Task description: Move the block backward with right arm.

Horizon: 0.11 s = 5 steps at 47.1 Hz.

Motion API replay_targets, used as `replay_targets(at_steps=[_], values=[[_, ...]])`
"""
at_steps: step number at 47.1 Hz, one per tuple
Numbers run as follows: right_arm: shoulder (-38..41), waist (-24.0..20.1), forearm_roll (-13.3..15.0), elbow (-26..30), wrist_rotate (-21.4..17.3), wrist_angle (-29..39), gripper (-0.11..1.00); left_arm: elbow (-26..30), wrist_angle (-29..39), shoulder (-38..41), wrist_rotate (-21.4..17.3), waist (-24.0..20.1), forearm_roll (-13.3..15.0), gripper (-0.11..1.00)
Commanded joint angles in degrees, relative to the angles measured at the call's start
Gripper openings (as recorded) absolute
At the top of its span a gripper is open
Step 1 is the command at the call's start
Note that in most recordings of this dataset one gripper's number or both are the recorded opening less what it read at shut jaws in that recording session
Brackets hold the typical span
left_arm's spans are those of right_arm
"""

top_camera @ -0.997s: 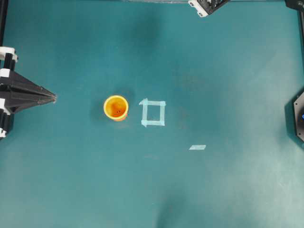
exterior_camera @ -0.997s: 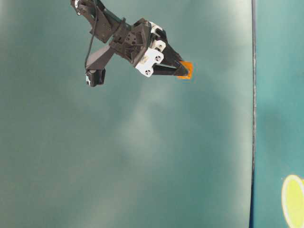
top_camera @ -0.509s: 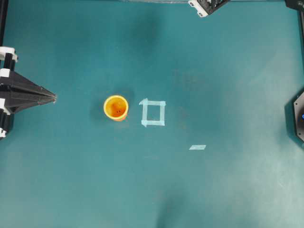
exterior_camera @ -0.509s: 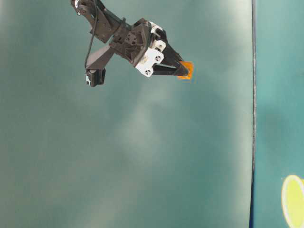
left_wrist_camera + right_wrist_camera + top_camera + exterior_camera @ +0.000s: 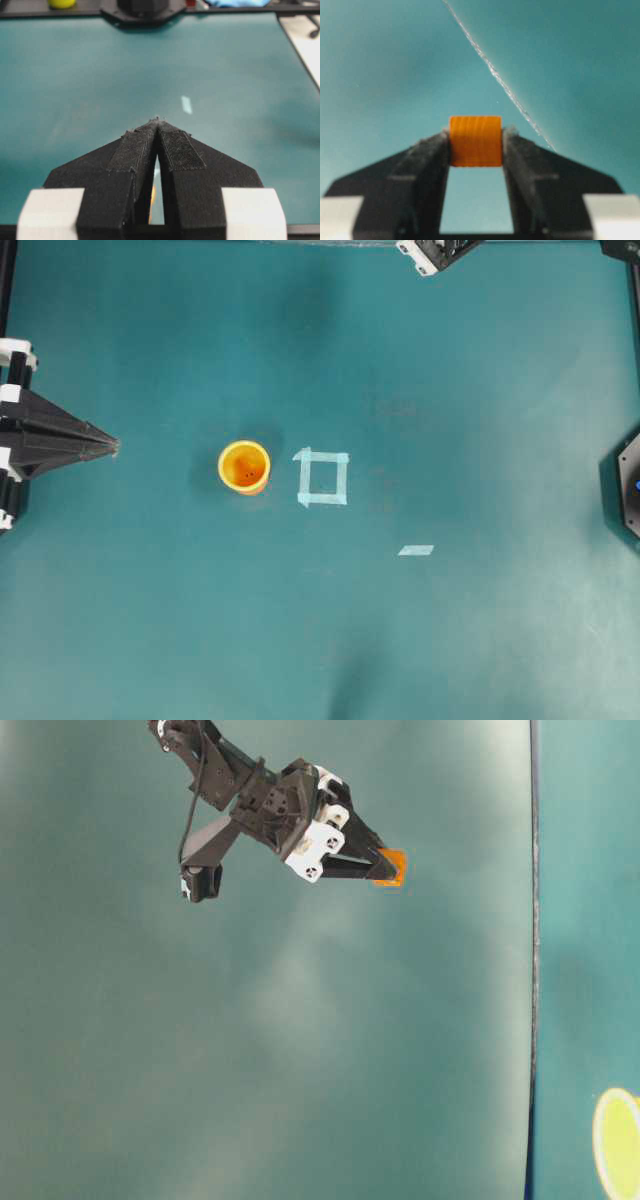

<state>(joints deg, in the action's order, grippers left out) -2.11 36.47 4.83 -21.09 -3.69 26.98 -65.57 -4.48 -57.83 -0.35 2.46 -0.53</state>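
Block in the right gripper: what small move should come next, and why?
Probably lower it toward the table, then open. The block sits pinched between the right gripper's fingertips, and in the table-level view it looks held near the far end; it does not touch the table yet.

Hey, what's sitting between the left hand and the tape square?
The orange cup lies between the left hand and the tape square, as the overhead view shows.

R pincer (image 5: 475, 145) clamped on load, L pincer (image 5: 157, 122) tips together.
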Motion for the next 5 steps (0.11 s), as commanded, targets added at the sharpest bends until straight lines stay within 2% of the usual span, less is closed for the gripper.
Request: replay_targets(at_steps=[1, 5], values=[[-0.9, 0.1, -0.1, 0.6, -0.1, -0.4, 0.39, 1.8, -0.3, 0.3, -0.2, -0.3, -0.1, 0.00], [-0.9, 0.1, -0.1, 0.6, -0.1, -0.5, 0.39, 1.9, -0.3, 0.2, -0.2, -0.2, -0.1, 0.00]])
